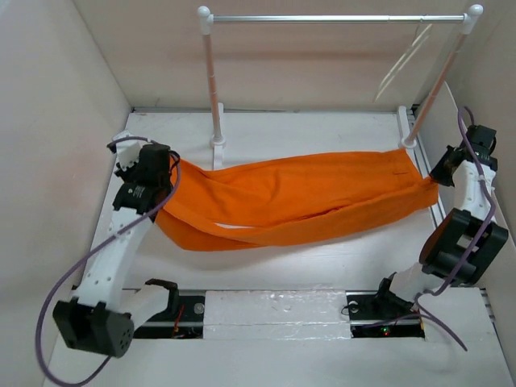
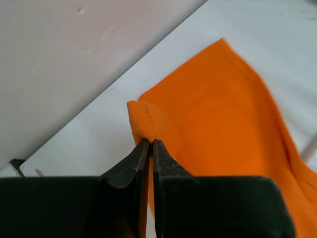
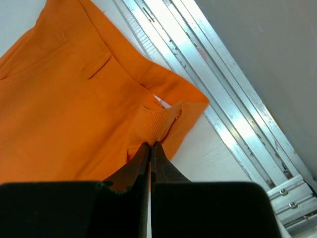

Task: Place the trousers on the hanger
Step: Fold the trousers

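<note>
Over the desk [image 1: 322, 266], the trousers [image 1: 298, 197] are being stretched for hanging, left end effector [image 2: 150, 143] and right end effector [image 3: 150, 145] clamped on them.

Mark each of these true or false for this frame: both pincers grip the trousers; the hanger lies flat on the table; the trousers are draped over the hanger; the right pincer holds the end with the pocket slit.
1. Both pincers grip the trousers. True: the left pincer and the right pincer are each shut on a fold of orange cloth.
2. The hanger lies flat on the table. False: the hanger hangs from the rack's bar, near its right end.
3. The trousers are draped over the hanger. False: they are stretched between the two pincers, apart from the hanger.
4. The right pincer holds the end with the pocket slit. True.
</note>
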`<state>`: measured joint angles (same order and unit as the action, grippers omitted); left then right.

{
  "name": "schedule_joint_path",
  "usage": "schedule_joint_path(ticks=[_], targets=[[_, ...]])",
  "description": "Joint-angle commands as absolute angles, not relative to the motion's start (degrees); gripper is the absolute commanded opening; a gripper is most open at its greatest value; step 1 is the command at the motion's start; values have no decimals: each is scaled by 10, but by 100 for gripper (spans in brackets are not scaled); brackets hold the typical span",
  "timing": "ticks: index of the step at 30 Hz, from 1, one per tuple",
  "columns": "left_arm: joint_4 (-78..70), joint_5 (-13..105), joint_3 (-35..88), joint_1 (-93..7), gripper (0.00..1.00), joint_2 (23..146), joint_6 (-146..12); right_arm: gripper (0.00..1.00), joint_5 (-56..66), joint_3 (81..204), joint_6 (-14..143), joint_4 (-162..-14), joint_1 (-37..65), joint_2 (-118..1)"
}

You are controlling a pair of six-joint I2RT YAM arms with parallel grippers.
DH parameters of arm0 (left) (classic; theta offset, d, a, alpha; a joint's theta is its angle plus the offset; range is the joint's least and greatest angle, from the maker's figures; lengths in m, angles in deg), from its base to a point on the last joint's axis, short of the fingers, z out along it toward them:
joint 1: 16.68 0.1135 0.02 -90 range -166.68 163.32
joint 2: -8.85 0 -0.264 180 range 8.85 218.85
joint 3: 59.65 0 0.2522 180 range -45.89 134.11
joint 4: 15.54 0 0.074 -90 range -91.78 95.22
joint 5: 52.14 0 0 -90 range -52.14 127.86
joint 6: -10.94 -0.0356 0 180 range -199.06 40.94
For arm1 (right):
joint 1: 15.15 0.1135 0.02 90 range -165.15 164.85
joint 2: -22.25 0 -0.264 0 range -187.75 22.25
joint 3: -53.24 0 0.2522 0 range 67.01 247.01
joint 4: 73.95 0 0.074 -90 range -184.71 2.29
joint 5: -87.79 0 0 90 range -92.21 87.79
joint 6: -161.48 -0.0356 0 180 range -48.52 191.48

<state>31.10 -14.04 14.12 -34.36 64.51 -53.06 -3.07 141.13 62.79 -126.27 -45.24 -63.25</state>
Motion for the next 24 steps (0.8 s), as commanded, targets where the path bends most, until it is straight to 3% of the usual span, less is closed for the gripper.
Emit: schedule_joint_path(ticks=[1,3,8,18,23,24], targets=[[270,-38,156,-232,0,684,-514,0,-27,1460,624,-1208,-453,-662],[250,14,176,-161,0,721,-503,0,-5,1489,624,-1196,-447,-700],[247,11,223,-129,0,801,-495,0,8,1528,619,-1179,-428,-750],[248,-62,388,-124,0,1058,-522,0,46,1628,577,-1116,-406,-866],[248,-45,490,-113,0,1128,-516,0,77,1645,529,-1056,-401,-901],[254,-38,499,-113,0,1143,-521,4,80,1647,526,-1052,-401,-903]])
